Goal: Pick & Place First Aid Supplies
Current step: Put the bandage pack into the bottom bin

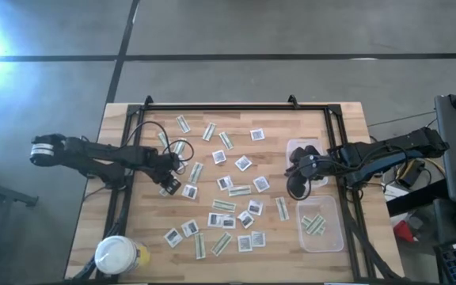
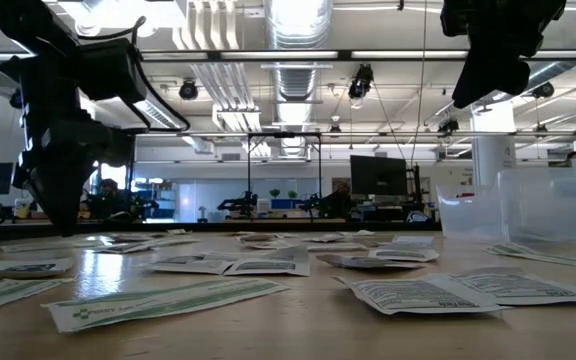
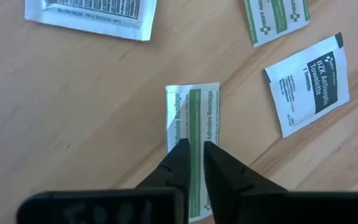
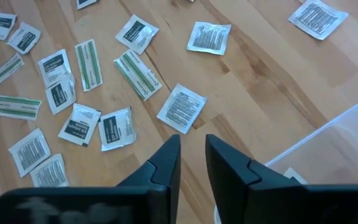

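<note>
Several first aid packets lie flat over the wooden table (image 1: 133, 237): square white ones (image 1: 243, 163) and narrow green-and-white strips (image 1: 239, 190). My left gripper (image 1: 169, 184) is down at the table among the left-hand packets, its fingers nearly together on one green-and-white bandage strip (image 3: 192, 118). My right gripper (image 1: 295, 180) hangs well above the table (image 2: 488, 60) beside a clear tub (image 1: 303, 149). It holds nothing, and a narrow gap shows between its fingers (image 4: 192, 140). Below it lie square packets (image 4: 181, 107). My left gripper comes down from above onto the bandage strip's middle (image 3: 195, 134), with its fingers (image 3: 180, 158) lying along the strip's length. The strip's green centre line shows in the slim gap between them. The strip lies flat on the table, its far end (image 3: 192, 93) free.
A second clear tub (image 1: 321, 224) near the table's right near corner holds a few green strips. A white-lidded round jar (image 1: 117, 255) stands at the left near corner. A black rail frame (image 1: 236, 105) runs round the table. Cables trail beside the left arm (image 1: 153, 131).
</note>
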### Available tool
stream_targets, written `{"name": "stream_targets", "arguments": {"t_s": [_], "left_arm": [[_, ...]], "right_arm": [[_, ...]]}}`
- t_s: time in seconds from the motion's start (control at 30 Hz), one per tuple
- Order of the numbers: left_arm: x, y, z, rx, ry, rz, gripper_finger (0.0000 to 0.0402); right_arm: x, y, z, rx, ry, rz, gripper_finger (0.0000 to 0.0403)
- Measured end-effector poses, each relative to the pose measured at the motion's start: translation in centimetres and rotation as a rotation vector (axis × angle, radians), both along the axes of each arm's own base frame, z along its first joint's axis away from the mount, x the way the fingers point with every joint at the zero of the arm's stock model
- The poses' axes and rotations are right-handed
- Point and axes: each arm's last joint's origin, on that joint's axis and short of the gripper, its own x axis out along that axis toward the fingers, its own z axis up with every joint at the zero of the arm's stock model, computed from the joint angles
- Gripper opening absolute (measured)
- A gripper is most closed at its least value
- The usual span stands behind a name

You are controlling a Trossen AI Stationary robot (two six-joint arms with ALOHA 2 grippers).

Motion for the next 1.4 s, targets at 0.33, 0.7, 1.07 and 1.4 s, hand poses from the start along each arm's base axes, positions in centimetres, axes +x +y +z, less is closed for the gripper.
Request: {"name": "stream_targets", "arguments": {"t_s": [0.33,0.7,1.07,1.4], "left_arm": [[0.5,0.4,-0.4,0.115,-0.009,0.031,0.0114],[0.9,0.4,-1.6,0.084,0.075,0.019,0.0112],[0.9,0.4,-1.7,0.085,0.081,0.02,0.0055],[0.7,0.3,-1.0,0.096,0.026,0.002,0.0002]], "right_arm": [[0.0,0.0,0.0,0.0,0.0,0.0,0.0068],[0.0,0.0,0.0,-0.004,0.0,0.004,0.0059],[0.0,0.0,0.0,-0.004,-0.001,0.005,0.0063],[0.0,0.0,0.0,-0.004,-0.003,0.005,0.0059]]}}
